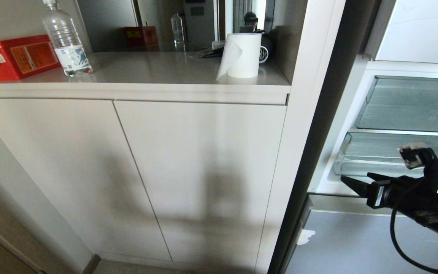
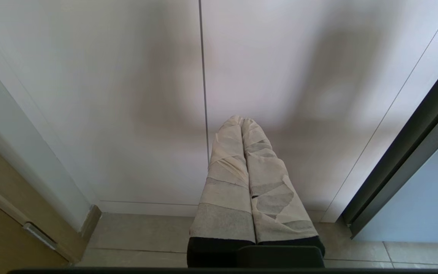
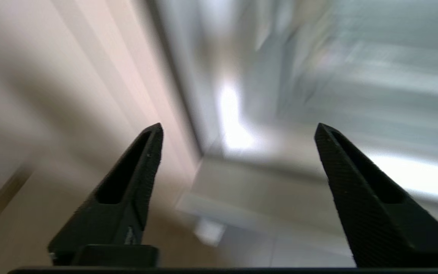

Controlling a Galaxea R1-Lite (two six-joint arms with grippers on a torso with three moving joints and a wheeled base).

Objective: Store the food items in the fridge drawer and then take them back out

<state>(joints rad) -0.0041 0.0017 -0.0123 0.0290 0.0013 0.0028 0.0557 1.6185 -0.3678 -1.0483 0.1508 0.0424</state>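
claw work has barely begun, by the look of it. nearest, at the lower right of the head view, the right claw (image 1: 352, 182) hangs in front of the open fridge, pointing left, just below and in front of the fridge drawer (image 1: 371, 156). its wrist view shows the two black fingers (image 3: 135, 179) spread wide with nothing between them.

the left claw (image 2: 242, 121) hangs low before the white cupboard doors (image 1: 135, 171) on the left; its two tape-wrapped fingers are pressed together and hold nothing.

a little farther in, the clear drawer with its ribbed floor sits on the lowest fridge level, with a glass shelf (image 1: 409, 106) above it. what shows of the drawer holds no fruit, though its right end is cut off by the frame.

farthest, the bench (image 1: 154, 68) above the cupboards carries a red box (image 1: 13, 57), a water bottle (image 1: 67, 38) and a paper roll (image 1: 242, 55).

the food items appear in no view, so i cannot tell where they lie. i judge storing and taking back out are both still ahead.
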